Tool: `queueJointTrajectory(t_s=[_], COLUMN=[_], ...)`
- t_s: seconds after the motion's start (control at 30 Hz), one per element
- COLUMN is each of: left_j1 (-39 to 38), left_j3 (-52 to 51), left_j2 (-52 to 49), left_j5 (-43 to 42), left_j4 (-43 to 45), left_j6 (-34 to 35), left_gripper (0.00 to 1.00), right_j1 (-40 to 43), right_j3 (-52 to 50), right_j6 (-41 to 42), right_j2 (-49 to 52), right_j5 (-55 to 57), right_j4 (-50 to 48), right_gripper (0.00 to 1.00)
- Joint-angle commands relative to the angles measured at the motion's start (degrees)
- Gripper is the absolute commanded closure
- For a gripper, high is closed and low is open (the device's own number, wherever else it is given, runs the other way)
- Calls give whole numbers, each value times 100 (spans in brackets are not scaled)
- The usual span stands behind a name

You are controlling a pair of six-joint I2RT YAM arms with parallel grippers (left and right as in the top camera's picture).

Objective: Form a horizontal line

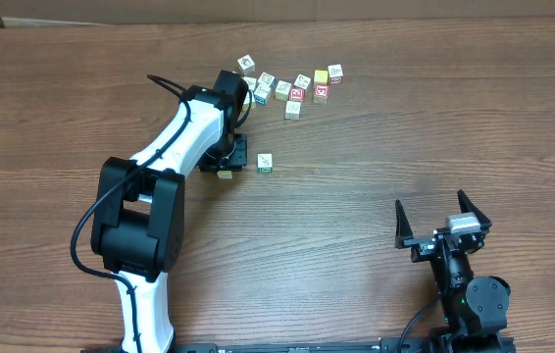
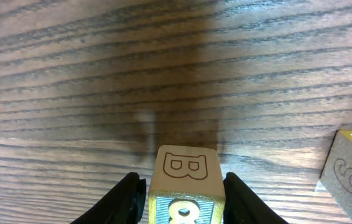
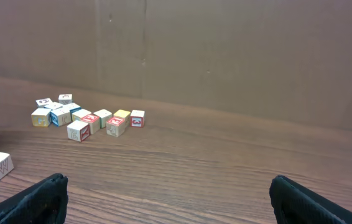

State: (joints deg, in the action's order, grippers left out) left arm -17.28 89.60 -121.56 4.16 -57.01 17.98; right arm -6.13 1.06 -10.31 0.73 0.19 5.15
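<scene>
A: L gripper (image 2: 185,193), what state?
B: Partly closed. Both fingers (image 2: 129,199) were against the sides of a wooden B block (image 2: 185,165). The letter face was up in the wrist cam, w/ a yellow-framed face below it btwn the jaws. The block was low over the tabletop (image 1: 405,127); couldn't tell if it touched the wood.
A: What was beside it?
B: Wrist cam had a cube w/ a 6 (image 2: 349,177) to the right, apart from the B block. Overhead had a white-green cube (image 1: 265,163) just right of the L gripper, toward the tabletop's centre, not touching. Couldn't tell if they were the same cube.
A: Horizontal line?
B: Not yet formed. Only those lay near each other. The other cubes were in a loose cluster (image 1: 297,94) by the far edge, approx mid-width and well apart from the white-green cube. It had red-faced ones in it and a pale yellow cube (image 1: 335,73) at its right end.
A: R gripper?
B: R gripper (image 1: 430,208) was spread wide w/ nothing in it, near the near-right corner, well apart from all the cubes.
</scene>
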Motion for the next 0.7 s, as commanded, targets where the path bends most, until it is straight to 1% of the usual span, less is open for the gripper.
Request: queueJointTrajectory(t_s=[0.0,0.27,0.33,0.43,0.57,0.67], left_j1=[-44,-48,-48,-48,-48,-48], left_j3=[-37,-37,-37,-37,-37,-37], left_j2=[-61,-61,-61,-61,-61,-61], left_j5=[68,-129,-122,-122,-125,-122], left_j4=[31,33,33,46,46,46], left_j6=[-385,-426,-426,-426,-420,-378], left_gripper=[62,64,67,67,73,72], right_j1=[-24,-24,-24,-24,-24,-24], right_j3=[-61,-61,-61,-61,-61,-61], right_j6=[-9,-9,-9,-7,-9,-9], right_j2=[-57,-57,-57,-57,-57,-57], right_j5=[-31,-33,-31,-31,-33,-33], right_j4=[-33,-33,-33,-33,-33,-33], right_gripper=[0,0,0,0,0,0])
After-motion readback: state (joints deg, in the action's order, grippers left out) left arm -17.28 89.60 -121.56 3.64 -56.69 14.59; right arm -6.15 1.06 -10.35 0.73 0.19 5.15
